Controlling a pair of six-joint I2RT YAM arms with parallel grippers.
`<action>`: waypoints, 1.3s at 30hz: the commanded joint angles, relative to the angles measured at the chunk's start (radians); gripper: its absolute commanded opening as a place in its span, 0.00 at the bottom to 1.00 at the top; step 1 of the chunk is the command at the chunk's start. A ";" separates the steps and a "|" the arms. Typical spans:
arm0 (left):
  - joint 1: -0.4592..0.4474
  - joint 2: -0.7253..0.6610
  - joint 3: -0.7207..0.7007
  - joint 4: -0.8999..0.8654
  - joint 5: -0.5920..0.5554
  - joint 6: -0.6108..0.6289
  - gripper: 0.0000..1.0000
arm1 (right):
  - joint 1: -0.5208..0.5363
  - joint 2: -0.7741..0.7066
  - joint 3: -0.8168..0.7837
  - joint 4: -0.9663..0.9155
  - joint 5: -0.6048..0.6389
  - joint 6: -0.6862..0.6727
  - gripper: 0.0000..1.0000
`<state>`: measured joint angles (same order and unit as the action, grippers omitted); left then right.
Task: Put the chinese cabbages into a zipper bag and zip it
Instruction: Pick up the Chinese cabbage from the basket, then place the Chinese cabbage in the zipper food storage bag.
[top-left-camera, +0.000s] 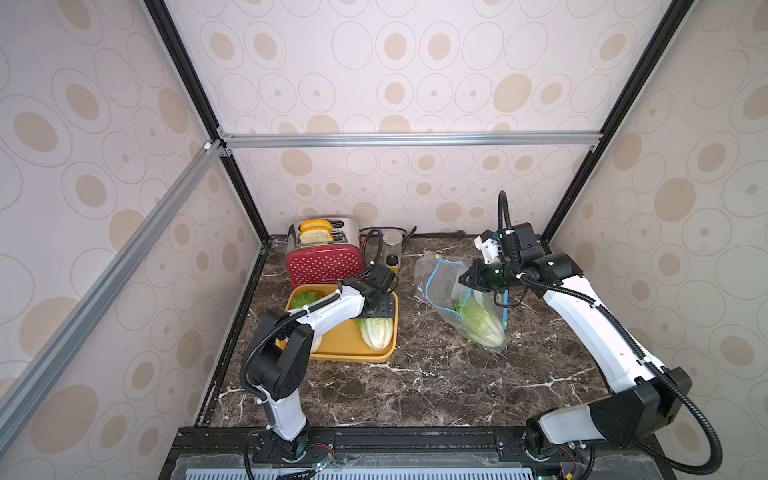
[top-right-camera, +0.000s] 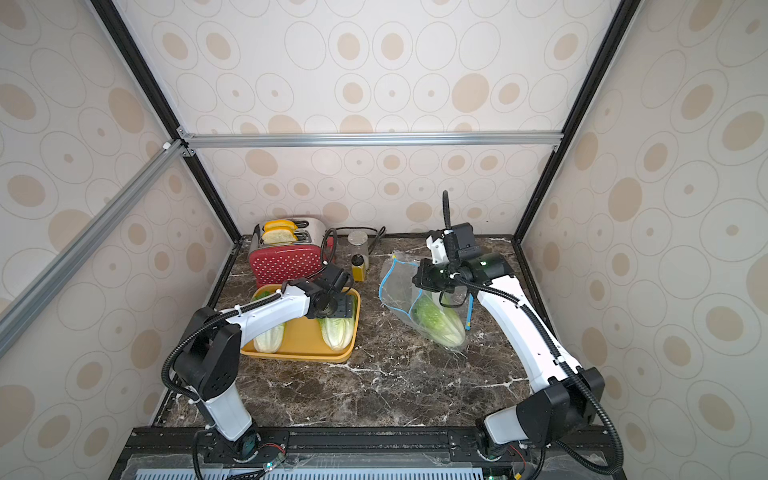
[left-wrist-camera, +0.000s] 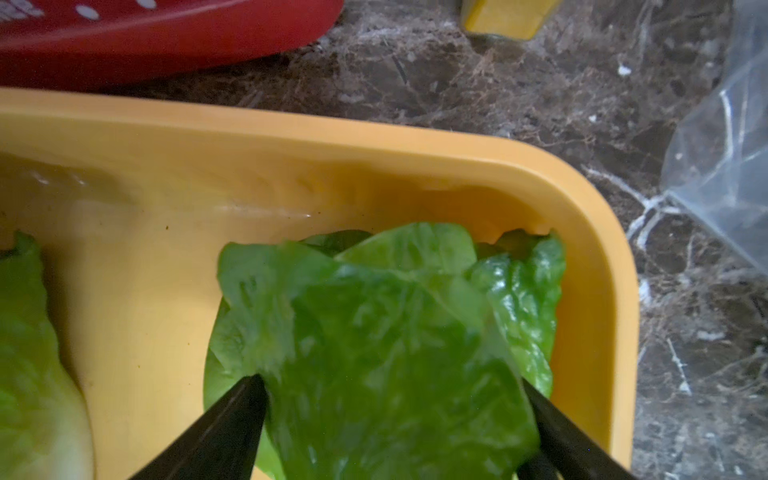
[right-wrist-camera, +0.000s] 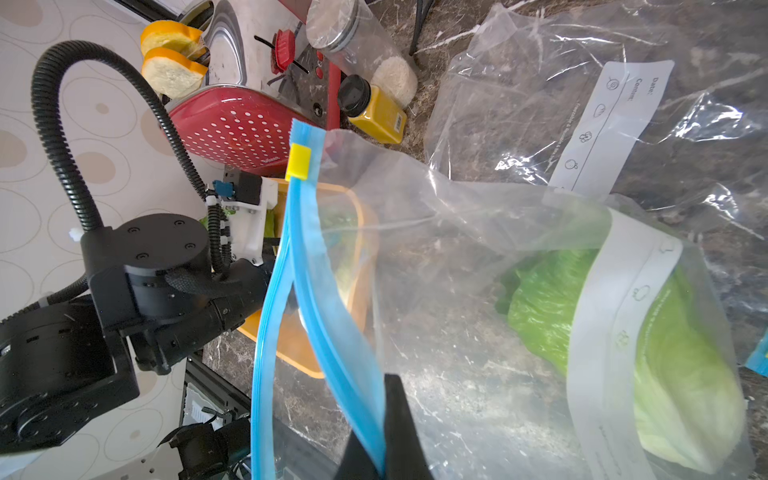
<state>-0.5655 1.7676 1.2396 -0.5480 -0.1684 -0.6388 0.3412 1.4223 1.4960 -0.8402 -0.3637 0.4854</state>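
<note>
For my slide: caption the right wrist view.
Right gripper pinches the open zipper bag, one cabbage inside.

The left cabbage (top-right-camera: 269, 338) and the right cabbage (top-right-camera: 337, 332) are lying side by side in the yellow tray (top-left-camera: 353, 357) near the tabletop's (top-left-camera: 415, 395) left edge, green tops pointing at the far rim, white bases at the near rim; the third cabbage (top-right-camera: 440, 324) is resting inside the clear zipper bag (right-wrist-camera: 436, 270) toward the right edge, its blue zipper (right-wrist-camera: 305, 208) gaping open.
</note>
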 joint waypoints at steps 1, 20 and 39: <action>0.008 -0.036 -0.026 0.010 -0.036 -0.019 0.81 | 0.005 0.003 0.021 -0.008 0.010 0.002 0.00; 0.008 -0.199 -0.035 -0.038 -0.099 -0.054 0.65 | 0.004 -0.019 0.020 -0.022 0.025 -0.004 0.00; -0.031 -0.455 0.196 0.132 -0.008 -0.103 0.51 | 0.005 -0.020 0.005 0.024 -0.016 0.049 0.00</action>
<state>-0.5770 1.3338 1.3708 -0.5087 -0.1959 -0.7067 0.3412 1.4208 1.4994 -0.8337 -0.3679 0.5152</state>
